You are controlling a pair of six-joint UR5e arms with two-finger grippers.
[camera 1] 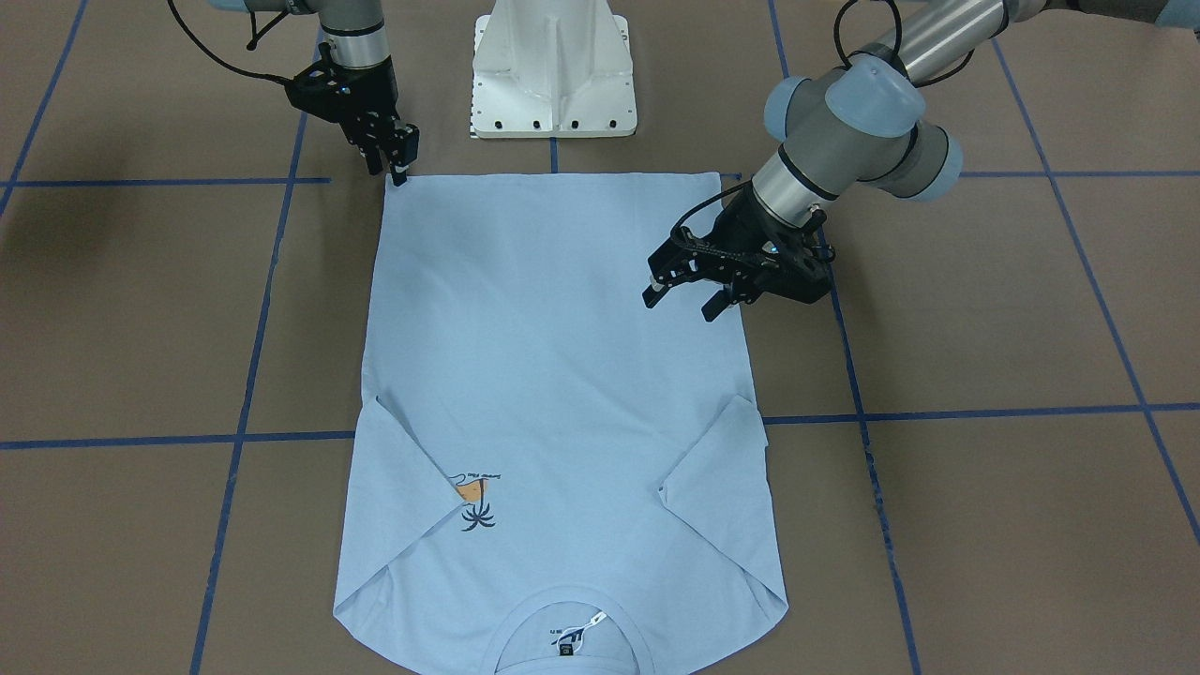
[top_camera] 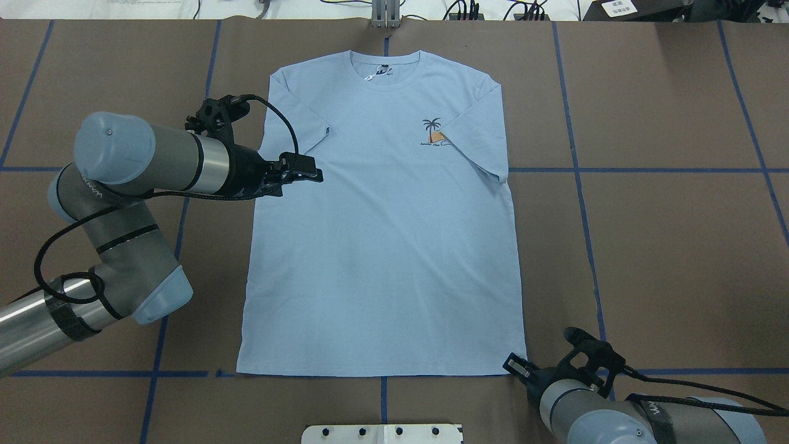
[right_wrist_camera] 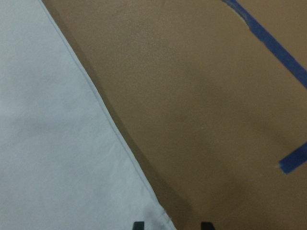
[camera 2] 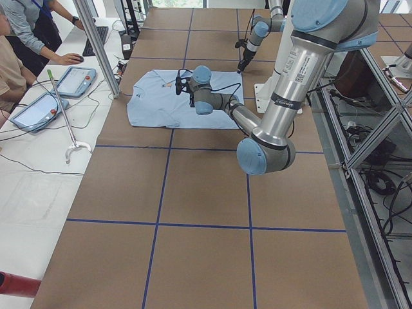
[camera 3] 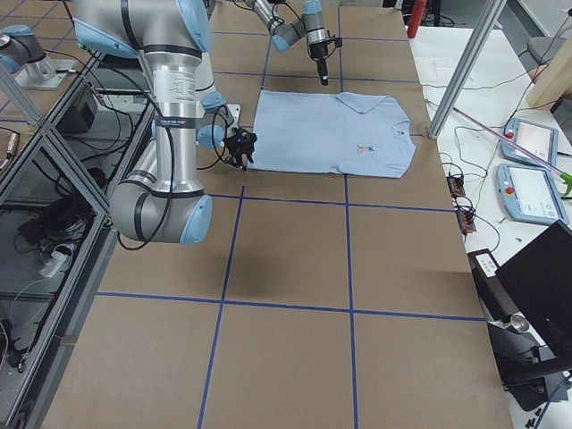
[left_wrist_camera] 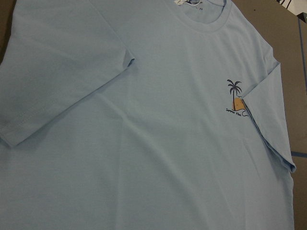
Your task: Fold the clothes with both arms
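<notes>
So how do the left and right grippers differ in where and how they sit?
The left gripper hangs over the side edge of the T-shirt, below a sleeve; the right gripper is at a hem corner. The left slants downward, the right points down. The left is open, the right half-closed and closing, neither gripping cloth.

2 grey metal tube arms, left arm [top_camera: 154, 161] and right arm [top_camera: 576, 412], with pale blue joint caps. Thin black cables [top_camera: 280, 120]. Black skeletal left gripper [camera 1: 680, 306] and right gripper [camera 1: 400, 176], 2 fingers each. White pedestal base [camera 1: 553, 75], 4 dark bolts.
</notes>
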